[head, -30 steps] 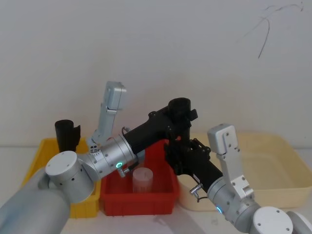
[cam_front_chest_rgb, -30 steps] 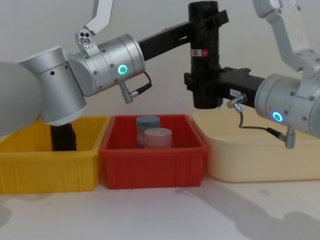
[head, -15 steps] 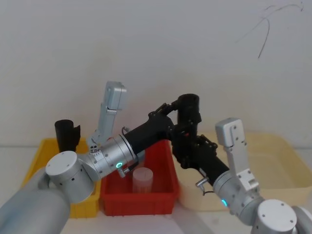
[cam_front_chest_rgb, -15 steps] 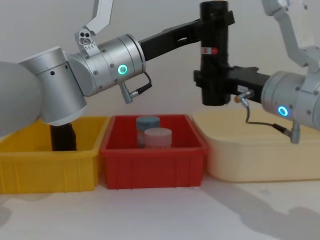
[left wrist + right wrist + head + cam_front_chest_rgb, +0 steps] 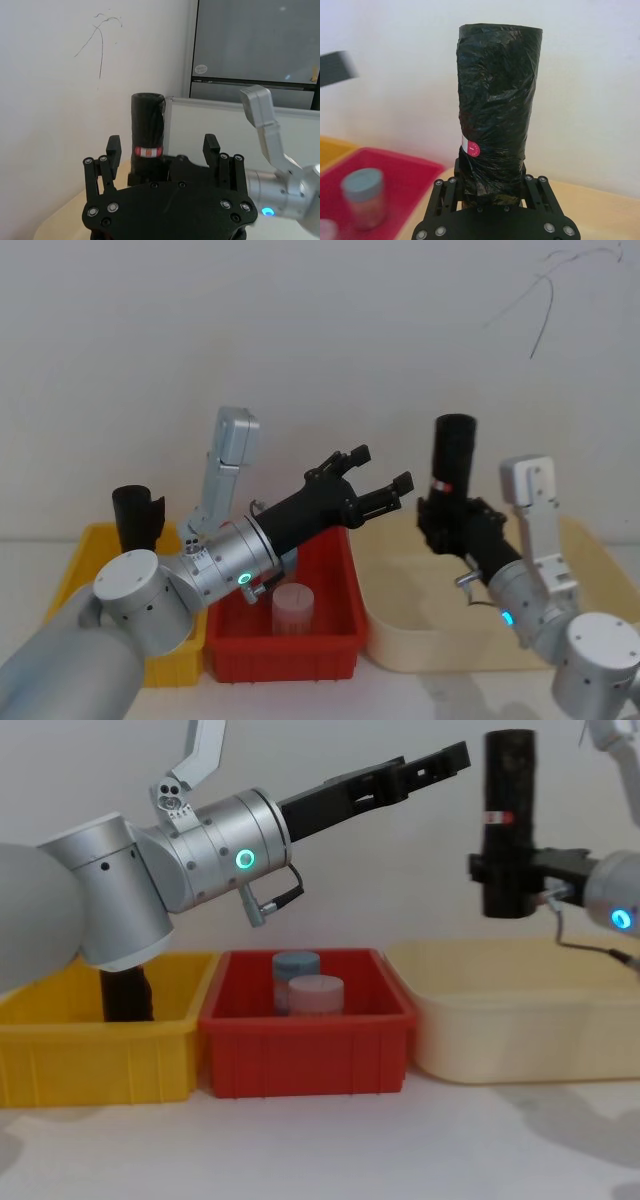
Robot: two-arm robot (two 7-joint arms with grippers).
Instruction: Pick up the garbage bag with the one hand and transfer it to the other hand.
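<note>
- Clamped upright in the right gripper [image 5: 510, 880]: the garbage bag [image 5: 508, 780], a black roll with a red-and-white label [image 5: 497, 817] banded around it, above the grip.
- Jaws of that gripper closed around the roll's lower part, the greater length of the roll standing free above them.
- Held in the air over the left end of the cream tray [image 5: 520, 1030], clear of its rim and of the bench [image 5: 320, 1150].
- Stretched out from the left, above the red bin [image 5: 305, 1055]: the left gripper [image 5: 382, 468], on the silver arm [image 5: 215, 845] with the green ring light [image 5: 243, 859].
- Jaws there spread wide, nothing between them, tips aimed toward the roll and near it, a gap in between.
- In the left wrist view, roll upright beyond the two parted fingers [image 5: 113, 149], roughly centred between them but farther off.
- Inside the red bin: a pink-lidded jar [image 5: 316, 992] in front, a blue-lidded jar [image 5: 296, 964] just behind, both upright.
- At the left, a yellow bin [image 5: 90, 1065] just beside the red one, with a plain black roll [image 5: 138, 517] standing in it.
- Three containers in a row on the bench: yellow, red, cream, from left to right.
</note>
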